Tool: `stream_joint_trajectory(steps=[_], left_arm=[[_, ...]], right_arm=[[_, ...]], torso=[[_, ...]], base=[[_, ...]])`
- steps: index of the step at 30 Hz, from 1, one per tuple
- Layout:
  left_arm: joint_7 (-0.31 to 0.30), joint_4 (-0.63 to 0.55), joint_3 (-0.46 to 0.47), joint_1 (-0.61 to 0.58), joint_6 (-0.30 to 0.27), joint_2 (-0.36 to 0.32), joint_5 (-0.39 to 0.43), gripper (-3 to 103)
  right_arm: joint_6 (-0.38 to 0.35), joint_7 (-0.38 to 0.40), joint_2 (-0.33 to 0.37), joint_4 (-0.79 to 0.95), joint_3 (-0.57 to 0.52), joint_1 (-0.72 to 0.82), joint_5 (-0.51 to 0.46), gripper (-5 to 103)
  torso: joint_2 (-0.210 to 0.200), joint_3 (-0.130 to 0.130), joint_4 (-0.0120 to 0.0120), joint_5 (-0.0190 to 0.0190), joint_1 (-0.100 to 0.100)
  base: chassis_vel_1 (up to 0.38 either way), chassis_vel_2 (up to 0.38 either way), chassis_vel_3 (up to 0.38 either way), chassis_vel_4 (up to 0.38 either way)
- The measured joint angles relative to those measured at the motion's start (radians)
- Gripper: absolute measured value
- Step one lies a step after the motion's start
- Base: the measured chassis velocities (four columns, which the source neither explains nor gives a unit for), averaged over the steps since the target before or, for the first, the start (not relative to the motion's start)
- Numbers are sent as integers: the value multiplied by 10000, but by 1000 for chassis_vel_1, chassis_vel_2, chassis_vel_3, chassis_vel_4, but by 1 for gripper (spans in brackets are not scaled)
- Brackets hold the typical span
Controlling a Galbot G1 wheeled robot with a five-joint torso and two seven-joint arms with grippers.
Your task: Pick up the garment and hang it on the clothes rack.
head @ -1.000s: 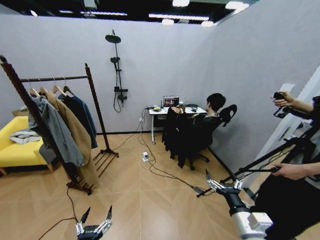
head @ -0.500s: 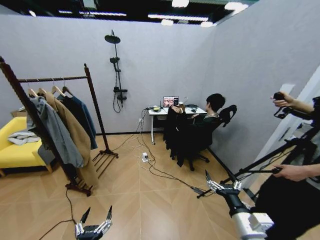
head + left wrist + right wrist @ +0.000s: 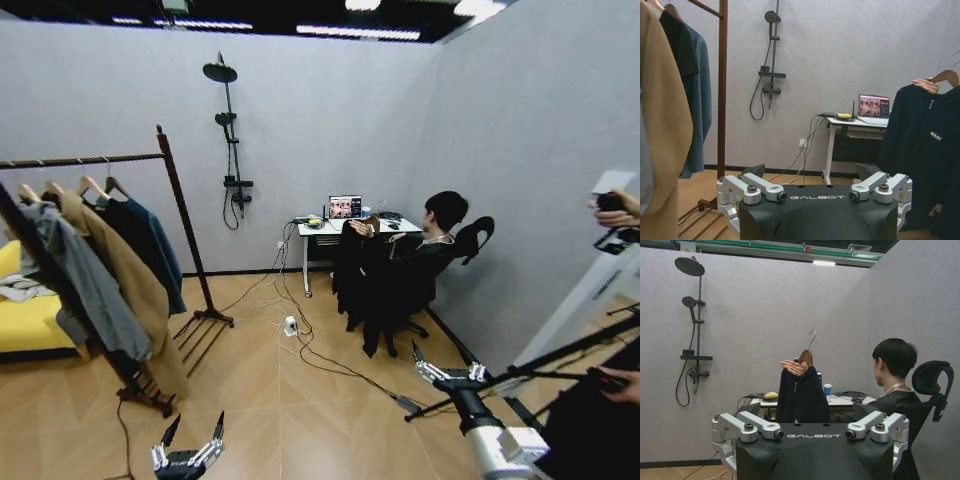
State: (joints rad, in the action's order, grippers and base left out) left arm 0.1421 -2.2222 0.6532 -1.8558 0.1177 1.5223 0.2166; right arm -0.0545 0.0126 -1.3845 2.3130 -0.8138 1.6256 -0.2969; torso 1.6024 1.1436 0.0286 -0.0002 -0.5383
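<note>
- Head view, far left: rack (image 3: 172, 190) is seen against the back wall, its bar already loaded with a grey garment, a tan coat (image 3: 120, 280) and a teal jacket (image 3: 150, 245). Free bar is left near the right post, probably where the new piece is meant to go.
- Left gripper (image 3: 187, 447) is held low over bare floor, fingers spread, nothing in them. It is judged to be parked while the base is positioned.
- Centre of room: black coat (image 3: 362, 285) is held up by its wooden hanger (image 3: 805, 357) in a seated person's hand (image 3: 792, 367), in front of a desk (image 3: 320, 226). The hook is left pointing upward and free; the coat seems to be offered for a handover.
- Right gripper (image 3: 445, 371) is extended forward at the right, fingers apart and empty.
- Coat lies well apart from both grippers, farther into the room; in the right wrist view it is seen straight ahead, just above the fingers (image 3: 747, 427).
- Rack and coat are well apart, on opposite sides of the room.
</note>
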Motion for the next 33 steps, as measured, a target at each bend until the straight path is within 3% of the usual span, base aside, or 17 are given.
stream_joint_trajectory(steps=[23, 27, 29, 32, 33], left_arm=[[2, -1, -2, 0, 0, -1, 0, 100], [3, 0, -3, 0, 0, 0, 0, 100], [0, 0, 0, 1, 0, -1, 0, 100], [1, -1, -3, 2, 0, -1, 0, 100], [1, -1, -3, 2, 0, -1, 0, 100]], right_arm=[[424, -34, -9, -164, 41, -96, -46, 100], [551, 433, -24, 21, 44, -152, 231, 100], [473, 585, -35, 214, -25, -128, 348, 100], [-436, 820, 99, 961, -919, -198, -323, 100], [-436, 820, 99, 961, -919, -198, -323, 100]], torso=[[-1, 1, 3, 2, -1], [-2, 1, -1, 2, -2], [-2, 1, 0, 4, -3], [-6, 5, 0, 0, -15], [-6, 5, 0, 0, -15]], base=[[-351, 356, 363, -363], [-357, 353, 354, -363], [-300, 327, 334, -313], [-224, 262, 194, -170], [-175, 220, 154, -54]])
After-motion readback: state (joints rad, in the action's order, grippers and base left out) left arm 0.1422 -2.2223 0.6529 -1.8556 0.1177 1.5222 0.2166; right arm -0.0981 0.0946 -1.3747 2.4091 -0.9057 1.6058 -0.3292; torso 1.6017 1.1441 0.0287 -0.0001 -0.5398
